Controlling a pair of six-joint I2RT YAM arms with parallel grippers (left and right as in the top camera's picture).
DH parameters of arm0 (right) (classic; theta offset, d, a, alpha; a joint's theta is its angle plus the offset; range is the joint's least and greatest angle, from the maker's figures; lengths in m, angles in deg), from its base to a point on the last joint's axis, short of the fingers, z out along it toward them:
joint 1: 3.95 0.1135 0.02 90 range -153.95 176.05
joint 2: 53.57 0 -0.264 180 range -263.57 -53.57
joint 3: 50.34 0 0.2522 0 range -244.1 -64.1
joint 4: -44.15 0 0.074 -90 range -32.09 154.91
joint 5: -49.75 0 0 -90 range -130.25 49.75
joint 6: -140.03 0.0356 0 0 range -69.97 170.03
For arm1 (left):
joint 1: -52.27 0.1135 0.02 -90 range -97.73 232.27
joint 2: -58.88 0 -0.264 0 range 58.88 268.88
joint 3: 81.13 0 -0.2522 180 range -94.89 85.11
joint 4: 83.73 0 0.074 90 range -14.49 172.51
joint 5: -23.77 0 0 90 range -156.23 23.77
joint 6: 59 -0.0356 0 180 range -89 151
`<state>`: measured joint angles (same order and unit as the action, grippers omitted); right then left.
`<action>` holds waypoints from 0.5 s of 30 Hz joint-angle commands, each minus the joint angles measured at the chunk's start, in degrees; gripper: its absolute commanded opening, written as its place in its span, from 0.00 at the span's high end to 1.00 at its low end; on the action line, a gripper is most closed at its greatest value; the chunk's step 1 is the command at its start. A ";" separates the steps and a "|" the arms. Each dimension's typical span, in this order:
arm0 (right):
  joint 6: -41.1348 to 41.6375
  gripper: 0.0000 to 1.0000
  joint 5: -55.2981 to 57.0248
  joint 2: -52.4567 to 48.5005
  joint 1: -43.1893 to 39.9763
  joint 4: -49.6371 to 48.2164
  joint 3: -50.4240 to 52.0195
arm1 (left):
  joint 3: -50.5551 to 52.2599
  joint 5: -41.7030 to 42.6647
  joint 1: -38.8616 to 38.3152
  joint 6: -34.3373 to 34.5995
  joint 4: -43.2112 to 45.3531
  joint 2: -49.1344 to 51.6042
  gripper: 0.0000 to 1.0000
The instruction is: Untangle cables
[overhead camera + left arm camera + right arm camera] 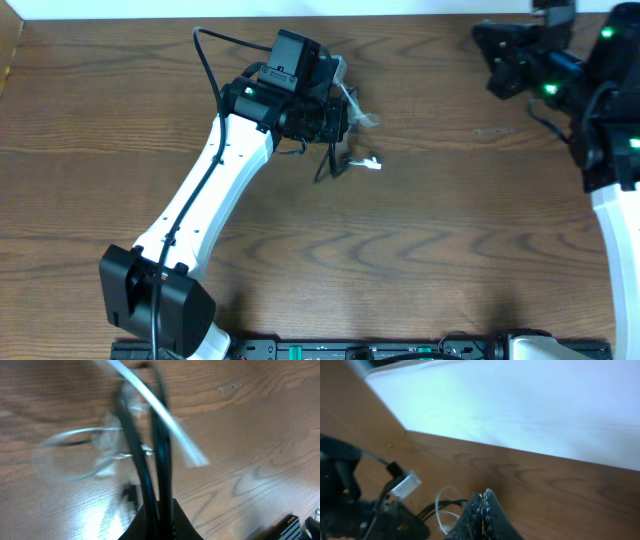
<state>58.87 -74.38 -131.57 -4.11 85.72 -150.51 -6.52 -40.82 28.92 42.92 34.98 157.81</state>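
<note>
My left gripper (160,521) is shut on the black cable (142,470), whose two strands run up out of the jaws. The white cable (172,425) crosses over them on a slant, and a pale blurred loop (62,455) of it hangs at the left above the table. In the overhead view the left gripper (343,115) is at the upper middle of the table, with the black cable (328,165) and a white plug (372,162) dangling just below it. My right gripper (484,499) is shut on nothing, far off at the top right (490,50), pointing towards the cables (442,505).
The wooden table (450,220) stretches between the two arms. A white wall (530,405) borders its far edge. A black rail (350,350) runs along the near edge by the arm bases. The left arm's own thick black wire (210,70) arcs over its wrist.
</note>
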 commanded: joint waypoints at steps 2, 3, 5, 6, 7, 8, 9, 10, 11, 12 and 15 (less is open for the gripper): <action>1.88 0.99 -1.84 1.90 -3.48 1.29 -0.59 | -0.46 0.52 0.20 -0.74 0.02 -0.87 0.92; 1.86 0.99 -2.43 1.86 -3.93 2.03 -0.59 | -0.46 0.52 0.20 -0.74 0.04 -0.87 0.93; 1.81 0.99 -2.51 1.33 -3.87 3.82 -0.57 | -0.46 0.52 0.20 -0.74 0.09 -0.87 0.92; 1.81 0.98 -2.51 0.87 -3.69 4.81 -0.57 | -0.46 0.55 0.20 -0.74 0.17 -0.87 0.92; 1.77 0.93 -2.54 0.22 -3.34 5.68 -0.57 | -0.46 0.55 0.20 -0.72 0.22 -0.87 0.93; 1.73 0.88 -2.54 -0.39 -2.95 6.43 -0.57 | -0.46 0.55 0.20 -0.72 0.24 -0.87 0.92; 1.25 0.76 -2.78 -1.16 -2.40 7.08 -0.57 | -0.46 0.55 0.20 -0.72 0.24 -0.87 0.93; 0.66 0.65 -3.21 -2.01 -1.77 7.58 -0.55 | -0.46 0.57 0.20 -0.72 0.22 -0.87 0.92; -0.07 0.57 -3.98 -3.08 -0.98 7.85 -0.55 | -0.46 0.57 0.20 -0.72 0.20 -0.87 0.92; -0.76 0.51 -4.72 -4.24 -0.02 7.98 -0.55 | -0.46 0.57 0.17 -0.72 0.20 -0.87 0.92; -3.50 0.41 -5.95 -7.87 3.21 7.96 -0.55 | -0.46 0.59 0.17 -0.72 0.22 -0.87 0.93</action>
<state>58.52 -77.77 -136.01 -3.83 93.31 -150.56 -6.52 -40.82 28.92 42.94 35.03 157.81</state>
